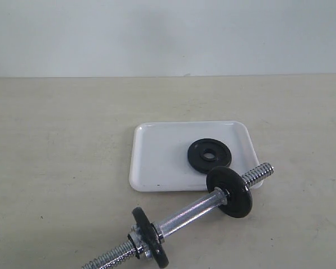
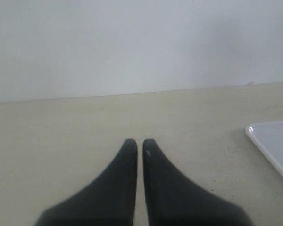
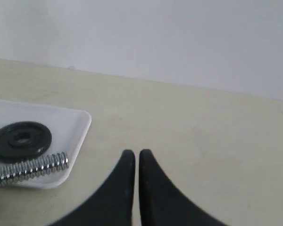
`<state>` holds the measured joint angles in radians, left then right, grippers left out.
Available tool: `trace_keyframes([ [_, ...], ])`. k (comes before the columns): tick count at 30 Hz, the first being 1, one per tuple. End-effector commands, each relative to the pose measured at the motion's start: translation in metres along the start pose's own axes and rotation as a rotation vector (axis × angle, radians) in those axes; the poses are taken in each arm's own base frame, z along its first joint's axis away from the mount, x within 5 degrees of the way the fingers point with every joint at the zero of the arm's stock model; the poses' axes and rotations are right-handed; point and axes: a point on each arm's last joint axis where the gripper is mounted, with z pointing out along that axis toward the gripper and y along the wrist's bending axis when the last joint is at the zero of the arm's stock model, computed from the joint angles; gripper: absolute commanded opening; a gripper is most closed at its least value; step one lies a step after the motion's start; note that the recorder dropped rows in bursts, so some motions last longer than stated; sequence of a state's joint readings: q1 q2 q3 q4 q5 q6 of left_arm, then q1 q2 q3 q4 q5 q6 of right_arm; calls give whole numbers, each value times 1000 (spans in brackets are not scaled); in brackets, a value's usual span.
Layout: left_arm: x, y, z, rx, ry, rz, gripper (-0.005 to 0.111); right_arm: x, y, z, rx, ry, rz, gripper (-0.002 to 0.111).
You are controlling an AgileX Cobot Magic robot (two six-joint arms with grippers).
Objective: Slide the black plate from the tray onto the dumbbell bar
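Pickup not begun: black plate [image 1: 209, 152] lies flat in tray [image 1: 157, 162], off the dumbbell bar [image 1: 190, 213].
Both arms' jaws are pressed together, empty; one pair must spread and reach the plate.

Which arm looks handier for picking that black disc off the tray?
Probably right: the right gripper sees the black plate and the dumbbell bar end; the left gripper sees only a corner of the tray.

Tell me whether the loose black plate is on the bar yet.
No, the black plate lies flat in the tray, with nothing through its hole, beside the bar.
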<state>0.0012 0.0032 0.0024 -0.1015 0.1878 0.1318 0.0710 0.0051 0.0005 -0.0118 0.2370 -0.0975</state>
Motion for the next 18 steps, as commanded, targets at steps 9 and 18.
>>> trace_keyframes([
  [9,-2,0,0,-3,-14,-2,4,-66,-12,-30,-4,-840,341,1],
  [18,-2,0,0,-3,-14,-2,4,-66,-12,-30,-125,-840,611,1],
])
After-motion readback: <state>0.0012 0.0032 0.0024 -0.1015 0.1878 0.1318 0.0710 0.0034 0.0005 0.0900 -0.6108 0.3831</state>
